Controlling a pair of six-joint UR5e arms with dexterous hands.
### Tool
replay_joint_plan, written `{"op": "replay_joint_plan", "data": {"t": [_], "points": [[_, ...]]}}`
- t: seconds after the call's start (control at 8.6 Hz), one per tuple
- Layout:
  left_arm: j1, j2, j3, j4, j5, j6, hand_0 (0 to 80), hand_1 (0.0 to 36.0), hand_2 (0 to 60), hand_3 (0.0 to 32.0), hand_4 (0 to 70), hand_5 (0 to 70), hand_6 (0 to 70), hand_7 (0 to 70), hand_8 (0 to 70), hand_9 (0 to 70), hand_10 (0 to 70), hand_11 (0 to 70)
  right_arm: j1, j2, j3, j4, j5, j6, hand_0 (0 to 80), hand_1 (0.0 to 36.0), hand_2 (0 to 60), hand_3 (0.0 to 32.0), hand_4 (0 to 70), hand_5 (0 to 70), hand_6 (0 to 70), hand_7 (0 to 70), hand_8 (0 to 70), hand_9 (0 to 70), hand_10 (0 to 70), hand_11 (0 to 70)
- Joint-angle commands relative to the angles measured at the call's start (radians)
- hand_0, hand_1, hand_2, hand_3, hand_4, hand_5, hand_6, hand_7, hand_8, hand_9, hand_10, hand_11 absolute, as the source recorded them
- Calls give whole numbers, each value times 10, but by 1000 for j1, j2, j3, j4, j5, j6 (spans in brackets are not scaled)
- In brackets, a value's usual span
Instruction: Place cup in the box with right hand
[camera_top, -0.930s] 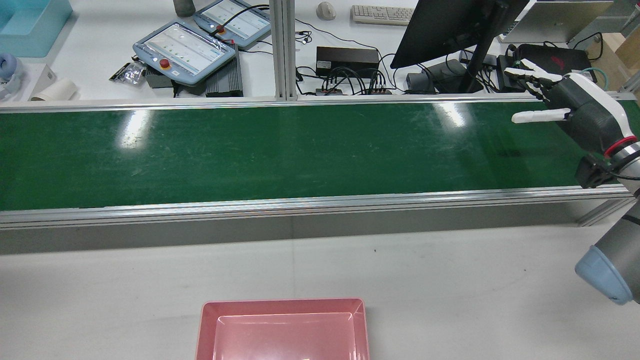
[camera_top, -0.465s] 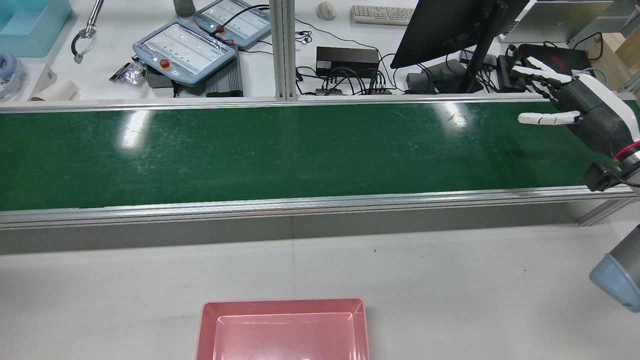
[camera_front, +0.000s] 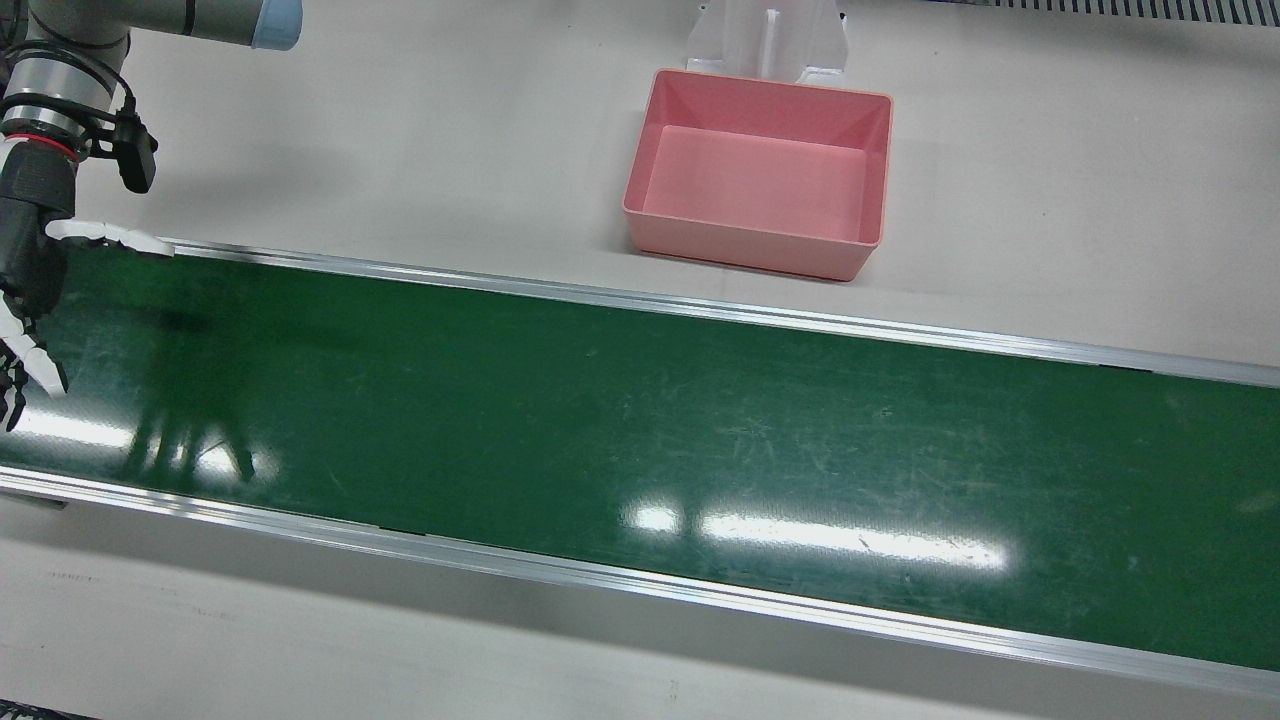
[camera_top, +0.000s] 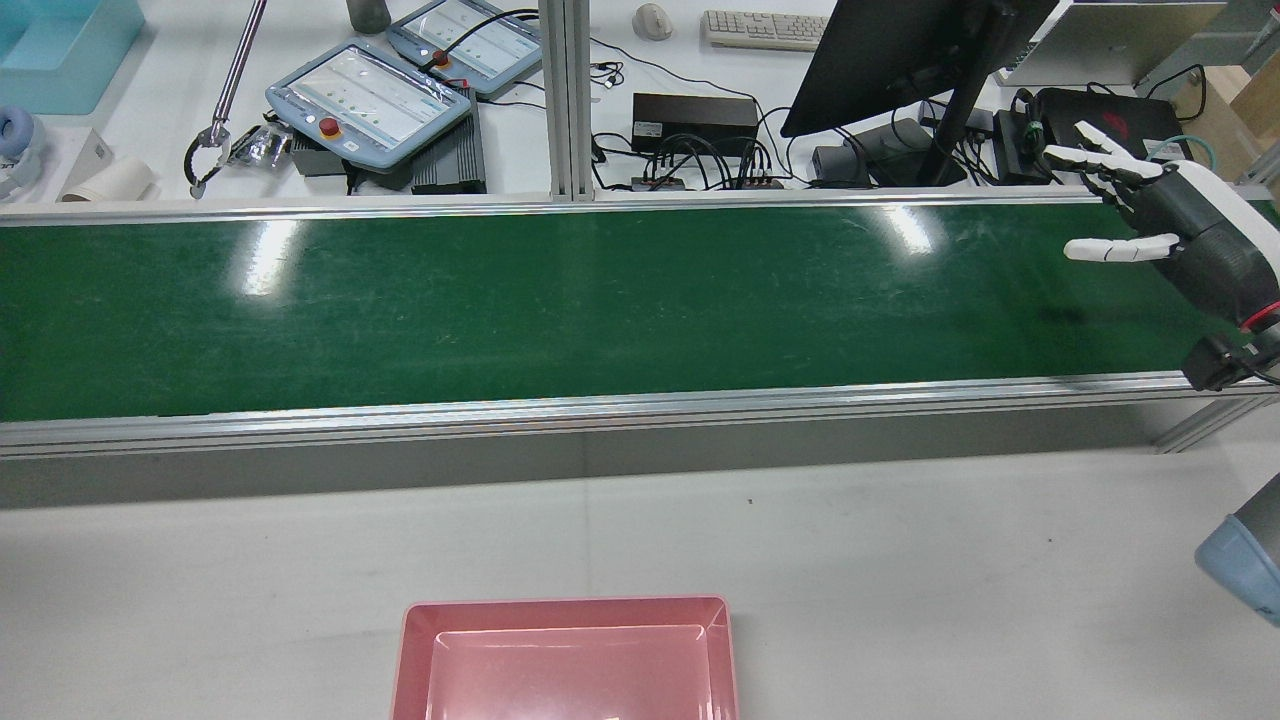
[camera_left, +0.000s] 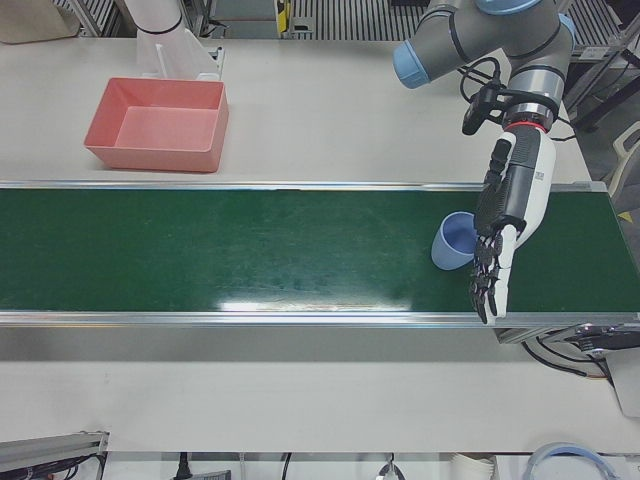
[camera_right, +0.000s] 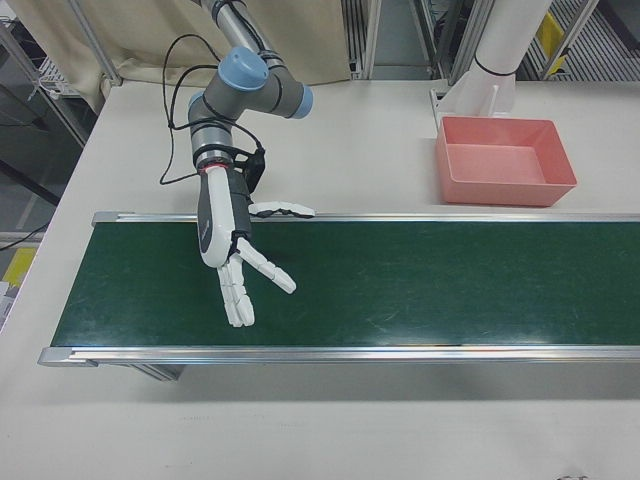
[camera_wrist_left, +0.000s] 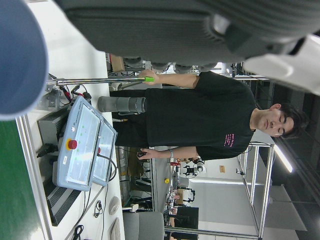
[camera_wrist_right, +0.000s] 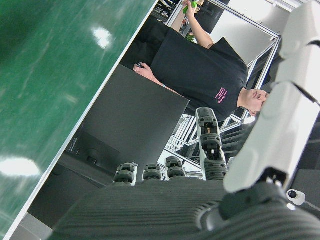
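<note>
Cup (camera_left: 455, 241): pale blue, standing upright on the green belt (camera_left: 250, 250), mouth up, at the end before the left arm. Seen only in the left-front view and, as a blurred blue shape that is probably the same cup, at the edge of the left hand view.

Left hand (camera_left: 503, 225): over the belt just beside the cup, fingers straight and spread, holding nothing. Whether it touches the cup I cannot tell.

Right hand (camera_right: 235, 255): at the opposite end of the belt, well apart from the cup, fingers splayed wide, thumb out to the side, empty.

Pink box (camera_front: 760, 175): empty, on the white table beside the belt.

A person in a black shirt (camera_wrist_left: 200, 120) stands beyond the belt holding a long grabber pole (camera_top: 225, 95).
</note>
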Motion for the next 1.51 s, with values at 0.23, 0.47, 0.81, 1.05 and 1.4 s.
{"op": "replay_joint_plan", "data": {"t": [0.23,0.47,0.81,1.05,1.4], "points": [[0,0,-1,1,0,0,0,0,0,0,0,0,0,0,0,0,0,0,23,22,-46,-81,-1,40,449,133,176,128,48,38,21,131,12,52,14,34],[0,0,-1,1,0,0,0,0,0,0,0,0,0,0,0,0,0,0,21,46,-135,-81,2,185,475,104,36,152,69,41,18,127,10,49,14,37],[0,0,-1,1,0,0,0,0,0,0,0,0,0,0,0,0,0,0,17,71,-126,-81,-1,182,484,124,72,120,80,45,21,121,8,45,21,47],[0,2,-1,1,0,0,0,0,0,0,0,0,0,0,0,0,0,0,28,83,-117,-78,-2,164,478,145,145,114,59,47,20,105,11,46,23,50],[0,0,-1,-1,0,0,0,0,0,0,0,0,0,0,0,0,0,0,12,91,-94,-76,-4,118,473,167,228,88,55,47,25,120,8,45,22,49]]}}
